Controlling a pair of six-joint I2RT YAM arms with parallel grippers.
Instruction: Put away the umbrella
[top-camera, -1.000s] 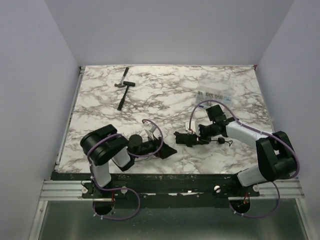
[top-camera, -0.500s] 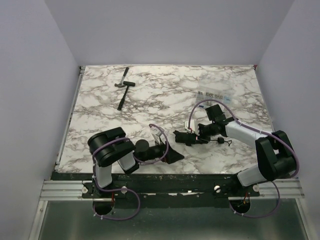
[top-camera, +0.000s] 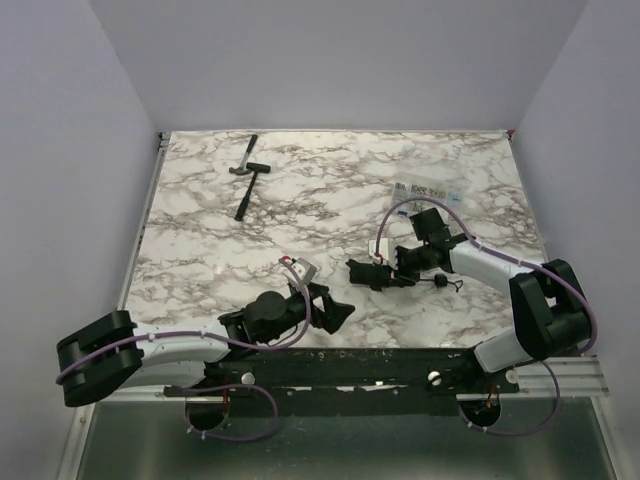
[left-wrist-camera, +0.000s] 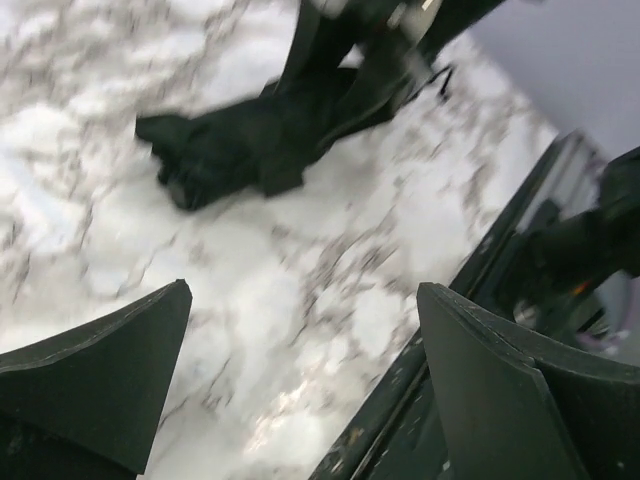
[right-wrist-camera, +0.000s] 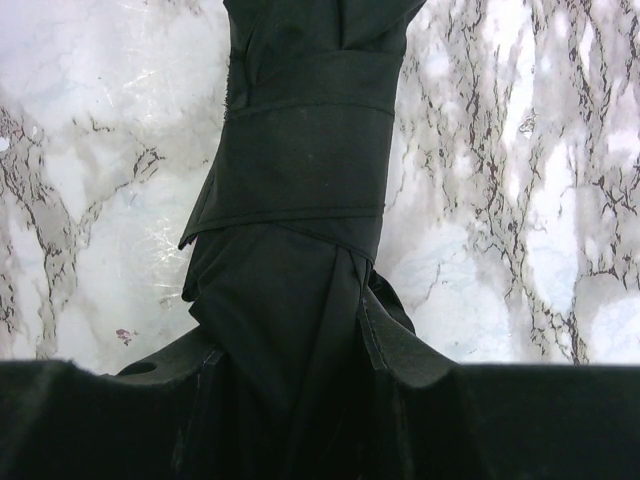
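The umbrella (top-camera: 368, 273) is black and folded, lying on the marble table right of centre, its small handle and strap toward the right. My right gripper (top-camera: 400, 266) is shut around its middle. The right wrist view shows the wrapped fabric of the umbrella (right-wrist-camera: 300, 160) running up from between the right gripper's (right-wrist-camera: 290, 370) jaws. My left gripper (top-camera: 335, 313) hovers wide open near the table's front edge, left of the umbrella and apart from it. In the blurred left wrist view the umbrella (left-wrist-camera: 250, 140) lies ahead of the left gripper (left-wrist-camera: 300, 330), which holds nothing.
A small black-handled hammer (top-camera: 246, 185) lies at the back left of the marble table (top-camera: 200, 240). A clear labelled packet (top-camera: 428, 192) lies at the back right. The table's dark front rail (left-wrist-camera: 440, 400) runs just under the left gripper.
The left arm has swung its elbow out and down to the left, stretching low along the front edge, its gripper still open. The right arm and umbrella have not moved.
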